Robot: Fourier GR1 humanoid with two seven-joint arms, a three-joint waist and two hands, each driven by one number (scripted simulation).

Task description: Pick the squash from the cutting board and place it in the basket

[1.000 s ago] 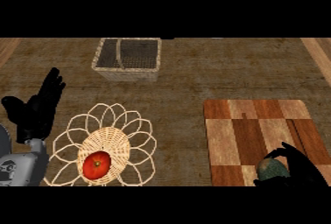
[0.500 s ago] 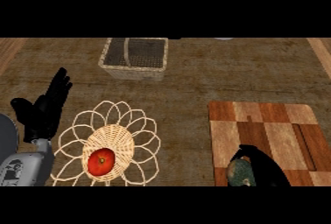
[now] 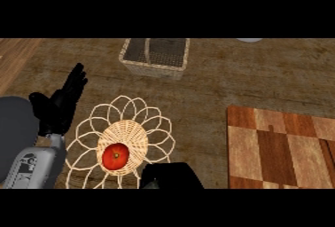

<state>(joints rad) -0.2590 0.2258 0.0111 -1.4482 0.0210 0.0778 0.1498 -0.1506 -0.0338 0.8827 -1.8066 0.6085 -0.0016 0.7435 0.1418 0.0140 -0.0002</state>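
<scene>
The wooden cutting board (image 3: pixel 281 150) lies at the right with no squash showing on it. My right hand (image 3: pixel 171 176) is at the lower edge, just right of the flower-shaped woven basket (image 3: pixel 152 133). It is curled over the squash, which it hides. A red tomato (image 3: pixel 115 156) lies in the basket's middle. My left hand (image 3: pixel 60 105) rests open at the left, fingers up, beside the basket's rim.
A square wire-mesh basket (image 3: pixel 156 56) stands at the back of the counter. A pale round object (image 3: pixel 250 40) peeks in at the top right edge. A lighter wooden strip (image 3: pixel 16 53) runs along the far left.
My right hand has moved left off the cutting board to the woven basket's right side, and the squash it held no longer shows. The left hand stays still.
</scene>
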